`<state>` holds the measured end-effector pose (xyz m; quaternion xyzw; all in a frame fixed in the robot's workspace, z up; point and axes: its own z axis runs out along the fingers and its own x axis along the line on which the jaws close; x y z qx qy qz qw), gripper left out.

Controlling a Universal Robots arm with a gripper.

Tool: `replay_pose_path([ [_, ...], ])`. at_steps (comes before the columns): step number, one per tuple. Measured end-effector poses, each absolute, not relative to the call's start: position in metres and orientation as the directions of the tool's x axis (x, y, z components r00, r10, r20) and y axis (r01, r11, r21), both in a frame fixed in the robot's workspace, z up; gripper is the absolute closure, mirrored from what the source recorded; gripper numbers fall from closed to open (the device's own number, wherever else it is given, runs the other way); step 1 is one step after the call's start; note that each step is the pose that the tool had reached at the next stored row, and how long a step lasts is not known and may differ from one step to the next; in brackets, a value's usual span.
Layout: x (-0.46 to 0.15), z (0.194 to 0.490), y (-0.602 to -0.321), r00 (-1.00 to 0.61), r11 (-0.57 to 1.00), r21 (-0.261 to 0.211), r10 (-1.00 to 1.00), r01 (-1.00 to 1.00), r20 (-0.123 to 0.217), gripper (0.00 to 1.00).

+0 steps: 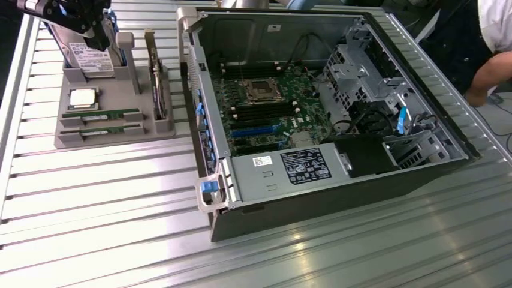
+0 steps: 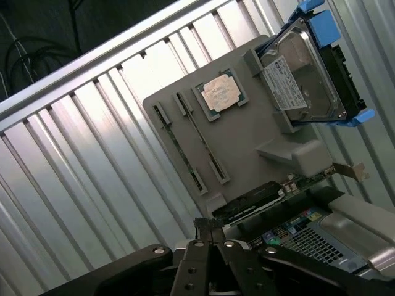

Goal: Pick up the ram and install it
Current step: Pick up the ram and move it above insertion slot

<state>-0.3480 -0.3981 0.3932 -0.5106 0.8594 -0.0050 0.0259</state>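
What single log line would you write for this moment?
jaws: shut, empty, above tray | ram sticks: both in tray | computer case: open

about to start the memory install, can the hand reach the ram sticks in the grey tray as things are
Probably yes. The hand hangs above the hard drive end of the tray, and both ram sticks stand edge-up with nothing over them; the processor sits beside them.

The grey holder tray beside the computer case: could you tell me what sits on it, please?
A ram, a second ram, a processor, a hard drive and an upright card. The gripper partly hides the drive.
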Motion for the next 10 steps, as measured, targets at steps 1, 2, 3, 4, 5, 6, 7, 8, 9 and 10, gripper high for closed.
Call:
replay_pose_path([
  [1, -0.3480, 0.3932, -0.3981, -0.470, 0.471, -0.035, -0.882, -0.881, -0.039, 0.90],
  [2, -0.3480, 0.3932, -0.3981, -0.464, 0.466, -0.035, -0.885, -0.884, -0.039, 0.90],
  [3, -0.3480, 0.3932, -0.3981, -0.451, 0.452, -0.035, -0.892, -0.891, -0.039, 0.90],
  [4, -0.3480, 0.3932, -0.3981, -0.440, 0.441, -0.035, -0.897, -0.897, -0.039, 0.90],
  [5, -0.3480, 0.3932, -0.3981, -0.431, 0.432, -0.035, -0.902, -0.901, -0.039, 0.90],
  [6, -0.3480, 0.3931, -0.3981, -0.421, 0.423, -0.035, -0.906, -0.906, -0.039, 0.90],
  [7, -0.3480, 0.3932, -0.3981, -0.416, 0.417, -0.035, -0.909, -0.908, -0.039, 0.90],
  [8, -0.3480, 0.3932, -0.3981, -0.410, 0.411, -0.035, -0.911, -0.911, -0.039, 0.90],
  [9, -0.3480, 0.3932, -0.3981, -0.404, 0.406, -0.035, -0.914, -0.913, -0.039, 0.90],
  [10, -0.3480, 0.3932, -0.3981, -0.397, 0.399, -0.035, -0.917, -0.916, -0.039, 0.90],
])
